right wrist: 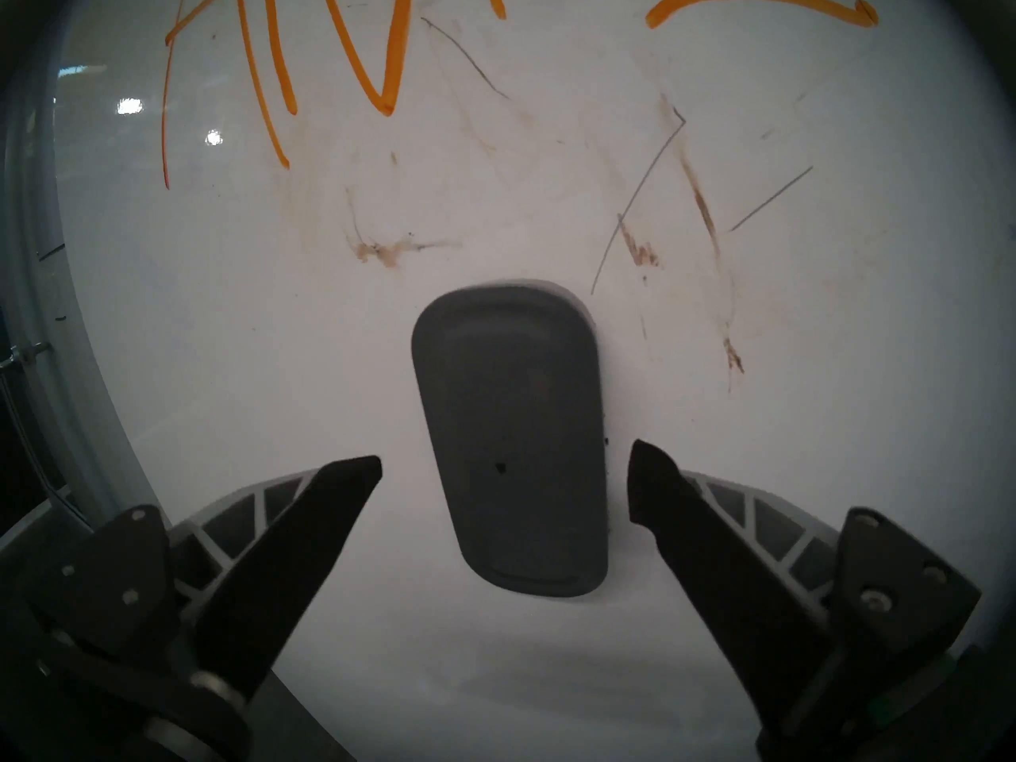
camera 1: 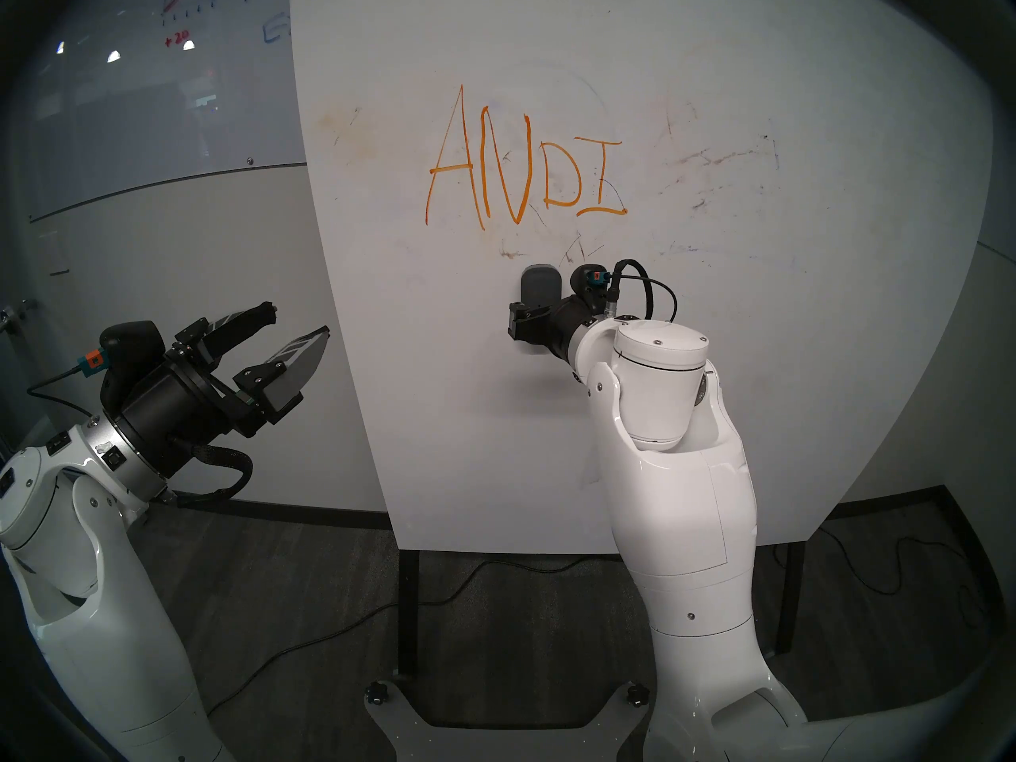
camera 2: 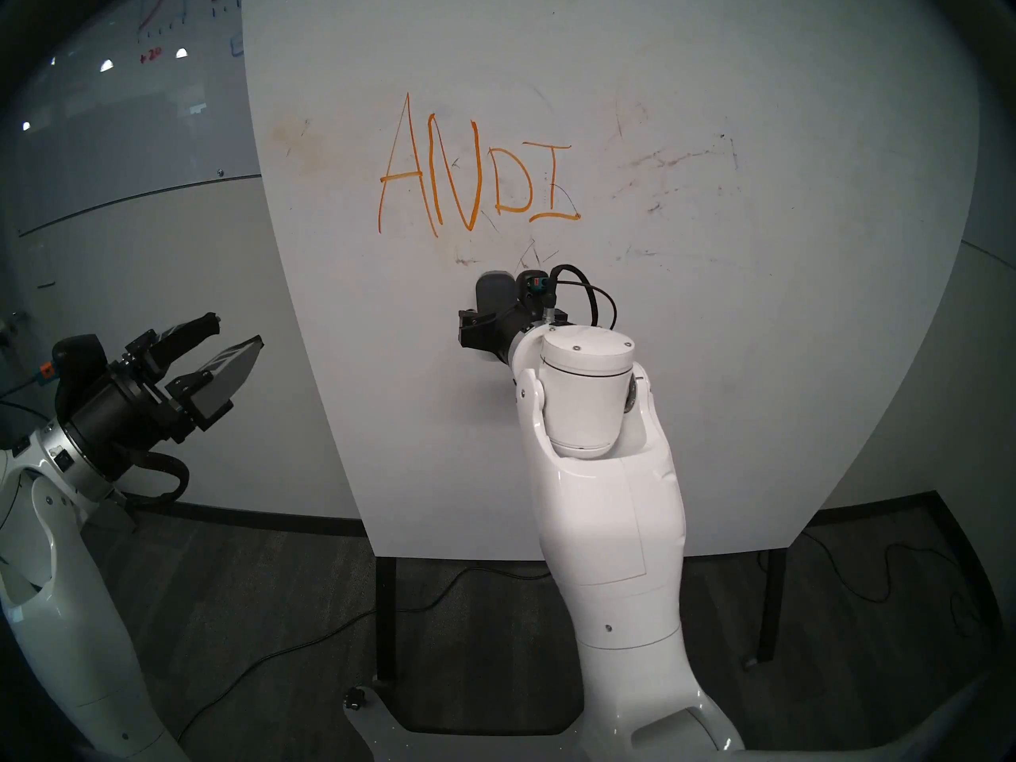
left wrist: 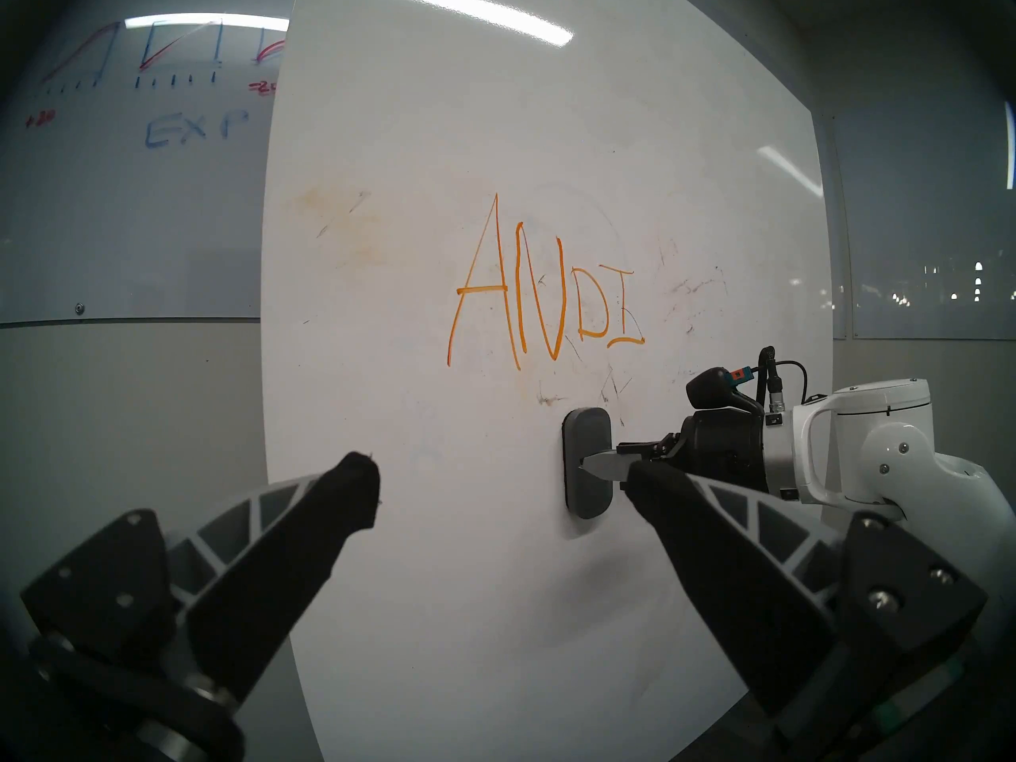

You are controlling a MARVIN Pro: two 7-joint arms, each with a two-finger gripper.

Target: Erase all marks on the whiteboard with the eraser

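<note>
Orange marks (camera 1: pixel 522 167) spelling ANDI sit mid-height on the big whiteboard (camera 1: pixel 769 359). Just below them the dark grey eraser (camera 1: pixel 541 285) stands upright, flat against the board. In the right wrist view the eraser (right wrist: pixel 511 403) lies between the two fingers of my right gripper (right wrist: pixel 504 464), which is open, with a gap on each side. From the left wrist view one right fingertip (left wrist: pixel 588 462) reaches the eraser's (left wrist: pixel 587 431) face. My left gripper (camera 1: pixel 299 326) hangs open and empty off the board's left edge.
Faint brown and grey smudges (camera 1: pixel 714 161) mark the board right of and below the letters. A glass wall board with red and blue graphs (camera 1: pixel 181 7) is behind at the left. Black board legs (camera 1: pixel 408 607) and floor cables (camera 1: pixel 308 645) are below.
</note>
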